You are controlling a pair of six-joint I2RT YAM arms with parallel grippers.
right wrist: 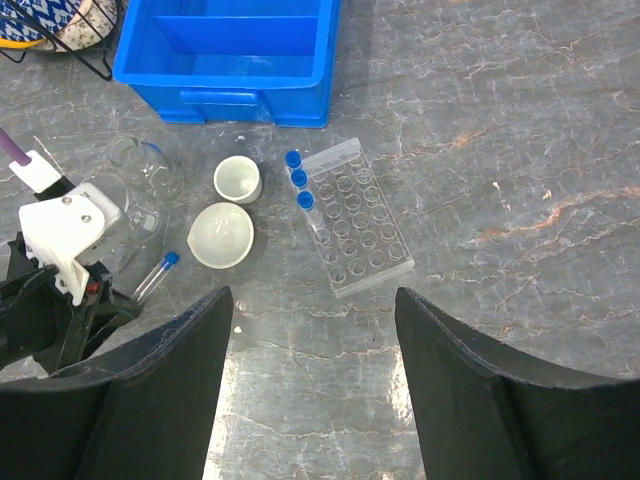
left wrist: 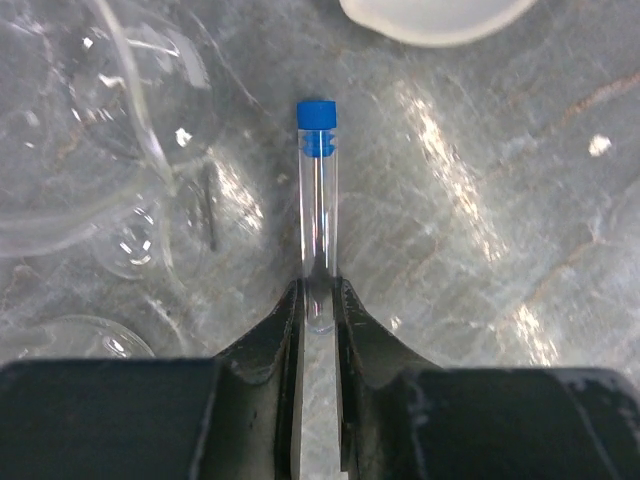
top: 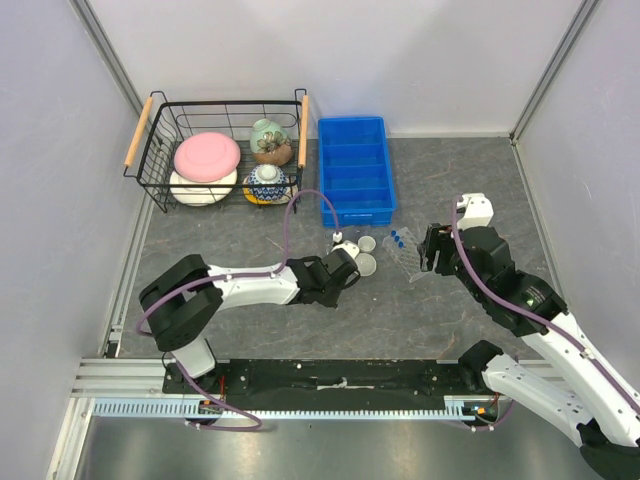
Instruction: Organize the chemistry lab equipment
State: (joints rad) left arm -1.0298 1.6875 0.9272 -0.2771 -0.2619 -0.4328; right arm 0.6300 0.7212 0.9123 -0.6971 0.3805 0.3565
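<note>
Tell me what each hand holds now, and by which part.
The left hand pinches a blue-capped test tube at its closed bottom end, away from the cap. The right hand is open and holds nothing.

Blue-capped clear tube (left wrist: 319, 215) lies flat beside glass flasks (left wrist: 70, 130); two white dishes (right wrist: 222, 235) nearby

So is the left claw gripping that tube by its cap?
No, the left gripper pinches the tube at its clear end, opposite the blue cap.
</note>
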